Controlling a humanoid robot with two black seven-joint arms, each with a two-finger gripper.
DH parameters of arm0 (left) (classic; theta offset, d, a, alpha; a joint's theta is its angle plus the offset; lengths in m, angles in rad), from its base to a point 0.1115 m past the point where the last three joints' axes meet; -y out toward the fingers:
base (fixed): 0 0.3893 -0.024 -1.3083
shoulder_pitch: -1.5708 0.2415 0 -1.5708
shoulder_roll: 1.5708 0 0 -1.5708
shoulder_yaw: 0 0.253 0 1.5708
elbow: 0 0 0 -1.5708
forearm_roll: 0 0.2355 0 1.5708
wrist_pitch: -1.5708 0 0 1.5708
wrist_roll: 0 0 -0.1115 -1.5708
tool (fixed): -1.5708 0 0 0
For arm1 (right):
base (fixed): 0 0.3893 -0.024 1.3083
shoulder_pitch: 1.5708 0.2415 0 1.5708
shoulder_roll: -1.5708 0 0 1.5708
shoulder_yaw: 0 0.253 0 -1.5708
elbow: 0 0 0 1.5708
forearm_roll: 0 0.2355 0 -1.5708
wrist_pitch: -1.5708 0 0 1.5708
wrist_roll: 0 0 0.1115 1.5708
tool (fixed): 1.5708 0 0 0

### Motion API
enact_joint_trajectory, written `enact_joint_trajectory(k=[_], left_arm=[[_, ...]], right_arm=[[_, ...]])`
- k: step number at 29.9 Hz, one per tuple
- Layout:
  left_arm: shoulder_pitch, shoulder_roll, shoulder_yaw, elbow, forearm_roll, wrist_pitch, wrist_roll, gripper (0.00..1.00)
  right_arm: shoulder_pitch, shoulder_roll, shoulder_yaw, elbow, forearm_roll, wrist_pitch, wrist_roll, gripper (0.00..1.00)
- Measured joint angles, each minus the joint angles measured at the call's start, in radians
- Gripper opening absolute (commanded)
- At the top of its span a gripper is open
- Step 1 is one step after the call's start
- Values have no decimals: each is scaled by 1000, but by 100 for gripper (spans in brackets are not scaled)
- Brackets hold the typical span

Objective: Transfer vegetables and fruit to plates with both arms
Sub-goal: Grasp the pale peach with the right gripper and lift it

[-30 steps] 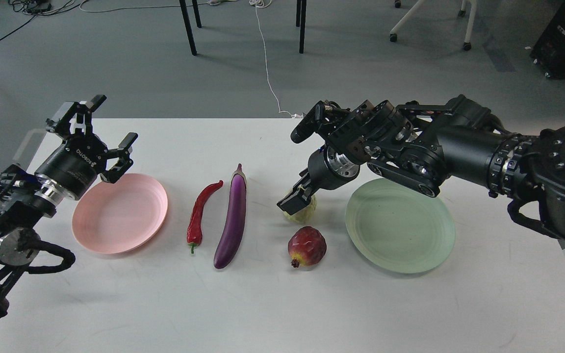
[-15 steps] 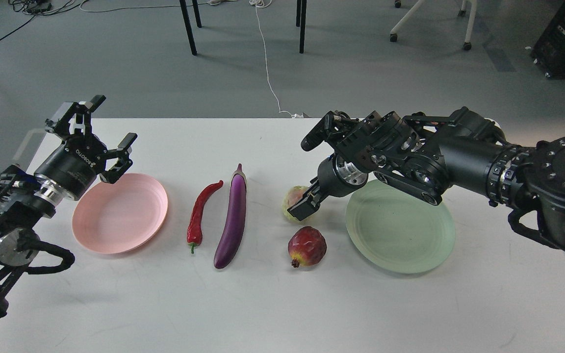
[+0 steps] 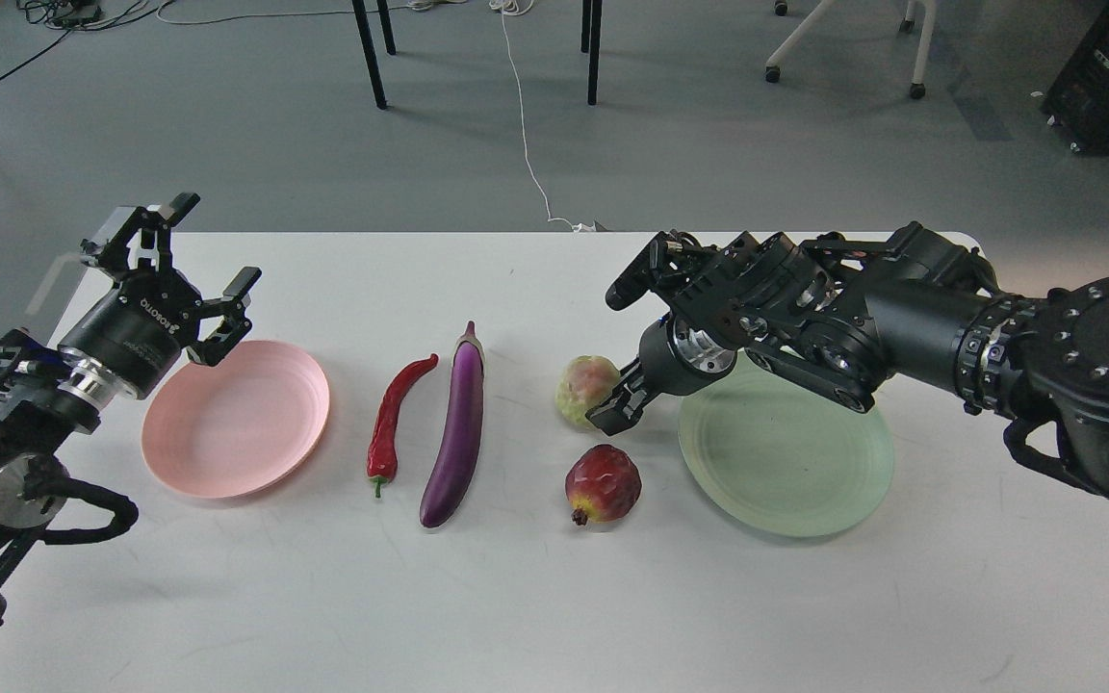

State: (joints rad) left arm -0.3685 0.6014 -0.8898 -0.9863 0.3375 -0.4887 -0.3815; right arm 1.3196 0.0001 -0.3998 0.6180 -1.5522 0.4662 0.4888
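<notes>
Both plates (image 3: 237,419) (image 3: 786,443) bare; my right gripper (image 3: 618,409) beside yellow-green fruit (image 3: 585,390), jaw state unclear; left gripper (image 3: 198,279) spread wide.

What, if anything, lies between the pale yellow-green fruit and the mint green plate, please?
Only the right gripper itself, right beside the pale yellow-green fruit. Past it, bare table runs to the mint green plate; the dark red fruit sits nearer, off that path.

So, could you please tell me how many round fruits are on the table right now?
2. The pale yellow-green round fruit lies left of the pale mint green plastic plate; the dark red pomegranate-like fruit sits just nearer. None looks hidden.
</notes>
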Motion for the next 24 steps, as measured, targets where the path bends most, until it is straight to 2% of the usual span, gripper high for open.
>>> enact_joint_trajectory(k=[24], left_arm=[[-1, 0, -1, 0, 0, 0, 0, 98]], right_arm=[[58, 0, -1, 4, 3, 0, 0, 51]])
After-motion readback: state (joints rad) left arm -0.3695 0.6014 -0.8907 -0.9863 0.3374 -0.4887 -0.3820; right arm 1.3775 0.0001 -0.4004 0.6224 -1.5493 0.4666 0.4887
